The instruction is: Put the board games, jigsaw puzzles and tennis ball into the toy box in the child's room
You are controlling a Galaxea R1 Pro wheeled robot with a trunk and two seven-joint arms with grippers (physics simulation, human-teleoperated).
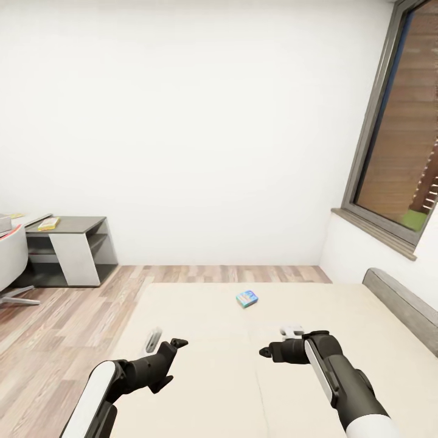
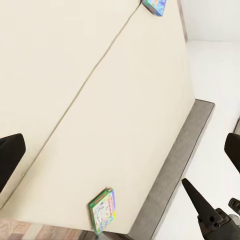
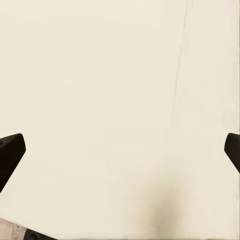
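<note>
Both grippers, left [image 1: 163,348] and right [image 1: 275,344], hover over the bed [image 1: 201,316], fingers apart and empty; the blue game [image 1: 247,298] lies ahead mid-mattress. Reaching it likely means leaning further forward first.

Plain white wall [image 1: 201,121], unbroken across the far side of the room. Tall dark-framed window [image 1: 398,121] at the right, backed by brown horizontal slats, with a grey sill beneath. Wood-plank floor [image 1: 73,310] in mixed brown tones; light grey rounded chair [image 1: 11,261] at the left edge.
</note>
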